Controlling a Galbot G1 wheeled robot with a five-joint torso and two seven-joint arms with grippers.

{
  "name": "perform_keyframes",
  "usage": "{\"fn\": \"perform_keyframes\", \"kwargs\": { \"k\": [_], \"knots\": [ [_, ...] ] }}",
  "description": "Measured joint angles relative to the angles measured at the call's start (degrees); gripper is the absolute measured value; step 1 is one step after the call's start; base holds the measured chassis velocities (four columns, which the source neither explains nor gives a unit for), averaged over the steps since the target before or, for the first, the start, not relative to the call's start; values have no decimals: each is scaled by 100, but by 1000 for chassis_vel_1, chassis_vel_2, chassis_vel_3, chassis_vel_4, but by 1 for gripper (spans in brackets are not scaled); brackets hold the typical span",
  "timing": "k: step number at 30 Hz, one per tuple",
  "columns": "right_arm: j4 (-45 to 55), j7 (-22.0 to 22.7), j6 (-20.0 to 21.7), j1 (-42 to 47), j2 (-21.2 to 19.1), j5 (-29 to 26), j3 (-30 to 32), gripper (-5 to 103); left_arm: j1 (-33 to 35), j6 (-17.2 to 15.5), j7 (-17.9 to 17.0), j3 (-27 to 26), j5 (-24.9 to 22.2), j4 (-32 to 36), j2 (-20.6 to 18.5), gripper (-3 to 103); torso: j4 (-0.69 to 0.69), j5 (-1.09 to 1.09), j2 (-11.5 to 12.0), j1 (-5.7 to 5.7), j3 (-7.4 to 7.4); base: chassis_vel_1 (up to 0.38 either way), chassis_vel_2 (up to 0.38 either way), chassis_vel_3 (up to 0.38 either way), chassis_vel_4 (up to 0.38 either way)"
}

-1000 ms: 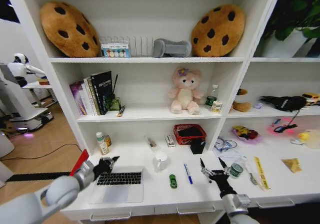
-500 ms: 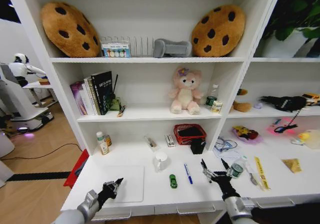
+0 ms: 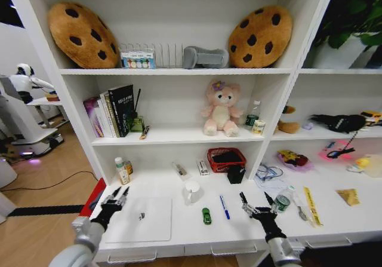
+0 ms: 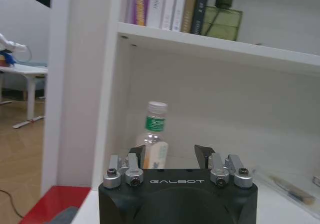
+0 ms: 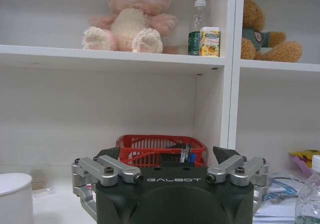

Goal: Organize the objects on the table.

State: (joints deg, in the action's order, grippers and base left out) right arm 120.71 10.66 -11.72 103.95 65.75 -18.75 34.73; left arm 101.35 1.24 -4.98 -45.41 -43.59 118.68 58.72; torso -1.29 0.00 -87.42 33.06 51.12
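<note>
White shelving unit (image 3: 179, 71) covers the back wall; two cookie-shaped cushions (image 3: 83, 34) sit on the top shelf, a pink plush bear (image 3: 219, 107) and books (image 3: 113, 110) on the middle one. Wood floor (image 3: 48, 171) at left (black cable across it). Potted plant (image 3: 352, 22) upper right.

Head view looks down on the table (image 3: 197, 231)—wrist views sit low, facing the shelves.
</note>
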Motion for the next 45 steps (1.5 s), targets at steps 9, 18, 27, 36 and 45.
{"fn": "perform_keyframes", "kwargs": {
  "k": [9, 18, 27, 36, 45],
  "knots": [
    [204, -39, -139, 244, 243, 295, 2, 100, 873, 523, 155, -1042, -178, 20, 219, 90, 0, 0, 0, -1, 0, 0, 0, 0, 0],
    [142, -138, -408, 476, 526, 517, -127, 100, 1015, 792, 136, -1318, -308, 100, 369, 100, -1, 0, 0, -1, 0, 0, 0, 0, 0],
    [-49, -154, -440, 352, 463, 538, -303, 100, 904, 680, 70, -1328, -252, 69, 489, 100, -1, 0, 0, 0, 1, 0, 0, 0, 0],
    [-464, -190, -468, 65, 567, 931, -1021, 100, 898, 667, 64, -1309, -247, 65, 482, 100, -1, 0, 0, 0, 0, 0, 0, 0, 0],
    [-1108, -50, -280, -594, 839, 1166, -1987, 100, 895, 663, 60, -1302, -243, 63, 475, 100, 0, 0, 1, 0, 1, 0, 0, 0, 0]
  ]
}}
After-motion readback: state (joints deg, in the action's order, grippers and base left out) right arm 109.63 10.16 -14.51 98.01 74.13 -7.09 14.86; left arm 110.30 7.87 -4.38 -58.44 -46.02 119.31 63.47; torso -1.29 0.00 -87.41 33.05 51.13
